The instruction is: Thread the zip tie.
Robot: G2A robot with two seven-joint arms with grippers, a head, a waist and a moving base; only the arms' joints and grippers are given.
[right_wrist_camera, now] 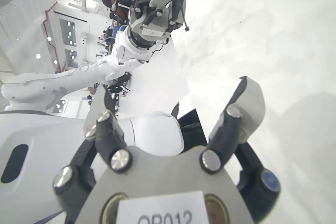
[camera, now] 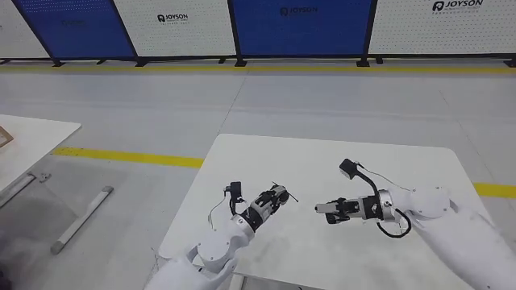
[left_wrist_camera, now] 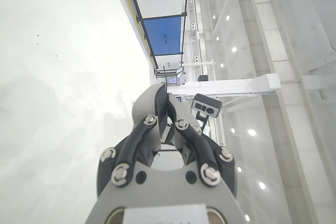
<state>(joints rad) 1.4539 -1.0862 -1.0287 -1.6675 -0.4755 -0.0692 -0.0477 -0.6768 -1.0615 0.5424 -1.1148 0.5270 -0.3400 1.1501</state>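
**Zip tie.** The zip tie was a thin black strip clamped between the two pads of the left end effector. In the left wrist view, the strip ran edge-on through the closed pads and stuck out past the fingertips. In the right wrist view, the tie hung along the side of that end effector and ended in a small dark head. The tie was not looped, and its free end was clear of the head.

**Left end effector.** The left end effector was closed on the zip tie, with the pads pressed flat against the strip. It sat over the near left part of the worktop, pointing towards the other arm.

**Right end effector.** The right end effector had its fingers spread wide and held nothing (see the right wrist view). It faced the left end effector across a gap and touched neither that end effector nor the tie.

**Surroundings.** The worktop was plain white with a few small dark specks. A second white table stood well apart to the left, on the grey floor. A yellow floor line ran behind both tables. Blue and white partition panels closed off the far side.
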